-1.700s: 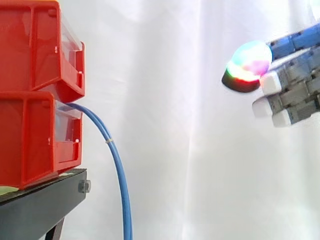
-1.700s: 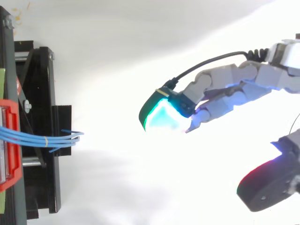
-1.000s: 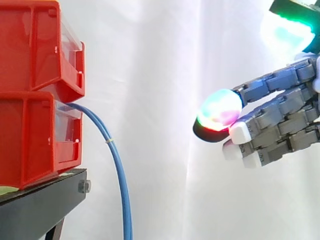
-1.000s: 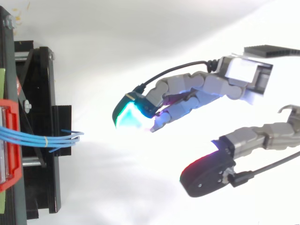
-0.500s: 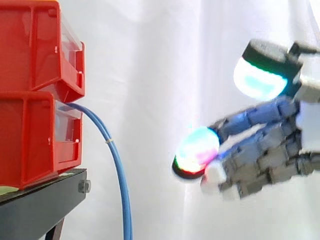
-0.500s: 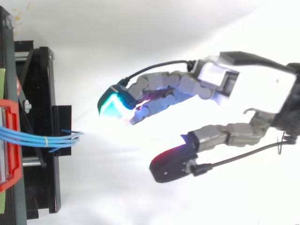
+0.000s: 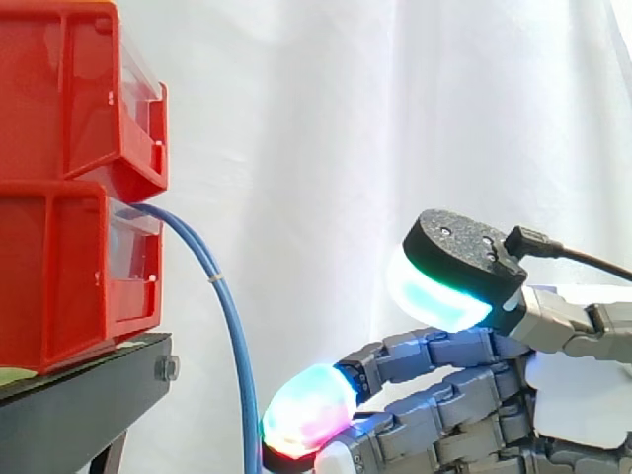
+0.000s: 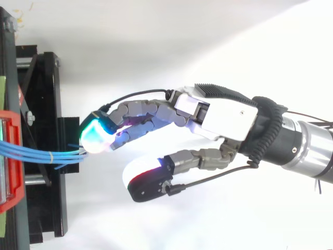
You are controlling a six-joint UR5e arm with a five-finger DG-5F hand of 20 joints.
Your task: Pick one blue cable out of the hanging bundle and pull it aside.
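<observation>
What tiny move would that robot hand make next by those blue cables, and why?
Probably nudge a fingertip sideways into the blue cables to part one, then close the thumb on it. The robot hand is open, its glowing fingertip is right beside the hanging bundle, and the thumb is apart from it, so nothing is pinched yet.

Likely lab: white curtain (image 7: 296, 148), red bins (image 7: 69, 178)

Two red bins (image 7: 69, 99) (image 7: 59, 276), one stand (image 7: 84, 395), one cable bundle (image 7: 233, 341)
</observation>
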